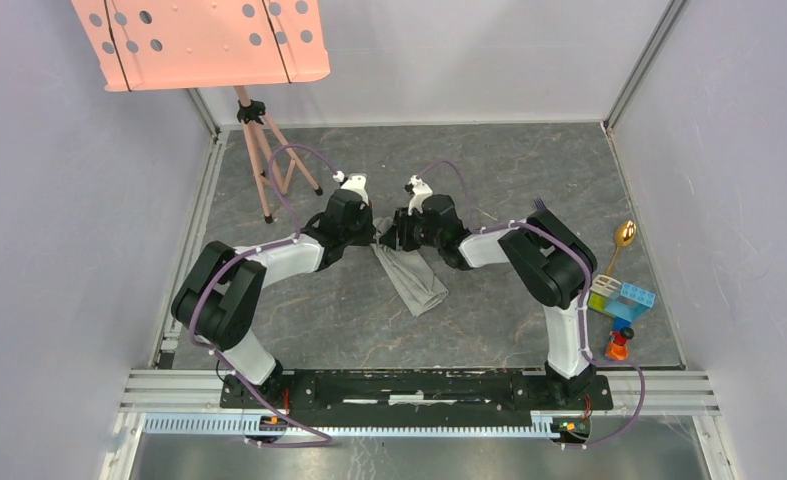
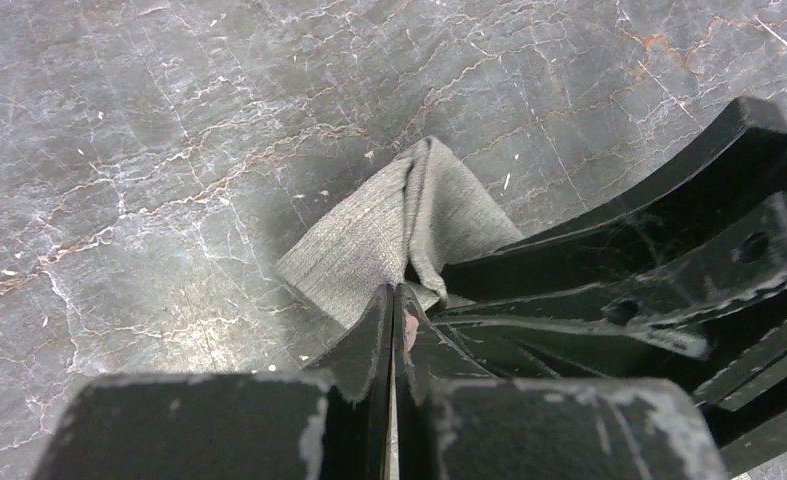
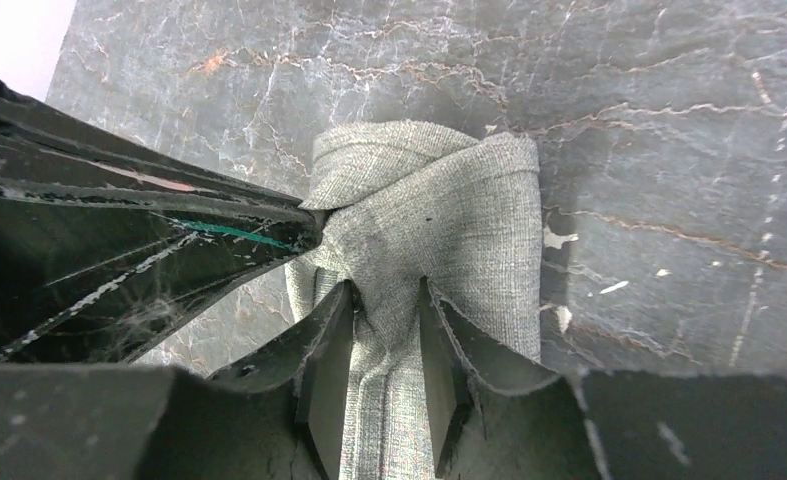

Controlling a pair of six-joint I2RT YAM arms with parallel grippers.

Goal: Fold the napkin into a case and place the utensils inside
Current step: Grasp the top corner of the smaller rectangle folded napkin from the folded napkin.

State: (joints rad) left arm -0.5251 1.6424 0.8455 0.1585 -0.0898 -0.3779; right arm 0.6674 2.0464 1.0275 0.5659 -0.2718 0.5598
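Observation:
The grey napkin [image 1: 414,278] lies mid-table as a narrow folded strip running toward me. Both grippers meet at its far end. My left gripper [image 1: 375,238] has its jaws shut, with a raised peak of the napkin [image 2: 369,240] pinched at their tips [image 2: 396,290]. My right gripper [image 1: 396,236] is partly open around a bunched fold of the napkin [image 3: 449,200], which puckers between its fingers [image 3: 387,295]. The spoon [image 1: 622,240], with its gold bowl and handle, lies at the right. The thin purple fork [image 1: 540,207] shows only as tines behind my right arm's elbow.
Colourful toy blocks [image 1: 621,296] and a small orange toy [image 1: 619,346] sit at the right edge near the spoon. A salmon-pink perforated panel [image 1: 199,40] stands on a tripod [image 1: 259,150] at the back left. Enclosure walls surround the dark marbled table [image 1: 489,310].

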